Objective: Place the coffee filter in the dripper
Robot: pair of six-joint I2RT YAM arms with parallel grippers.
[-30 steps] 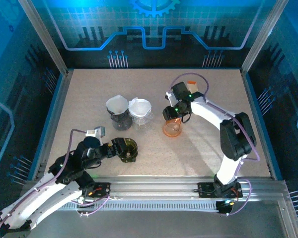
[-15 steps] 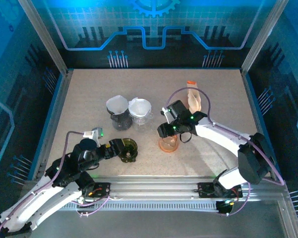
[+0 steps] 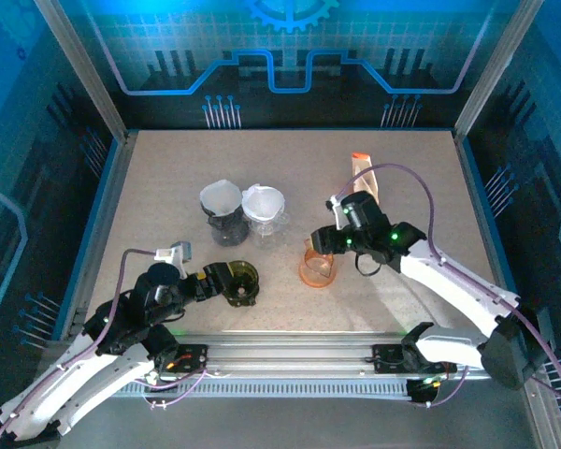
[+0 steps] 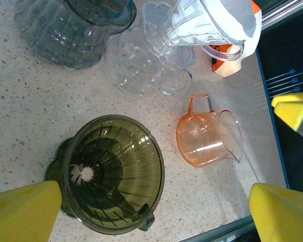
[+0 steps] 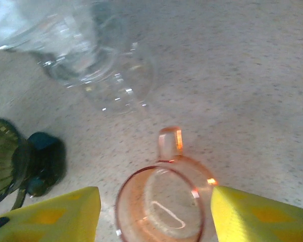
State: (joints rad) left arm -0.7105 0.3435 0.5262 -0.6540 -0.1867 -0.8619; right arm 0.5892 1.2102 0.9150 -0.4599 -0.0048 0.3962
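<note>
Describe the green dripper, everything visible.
The green dripper is a dark olive, see-through cone, plastic or glass by its look, with curved ribs inside running down to a small hole, a base collar and a small handle low on one side. It stands upright on the speckled table, with no filter in it. It sits below the fingers of the open left gripper; the finger on the right side of the left wrist view does not touch it, but whether the other one does cannot be told.

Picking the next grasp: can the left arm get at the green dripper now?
Probably yes: the open left gripper hangs right by the green dripper, nothing between them, and the orange pitcher stands apart.
</note>
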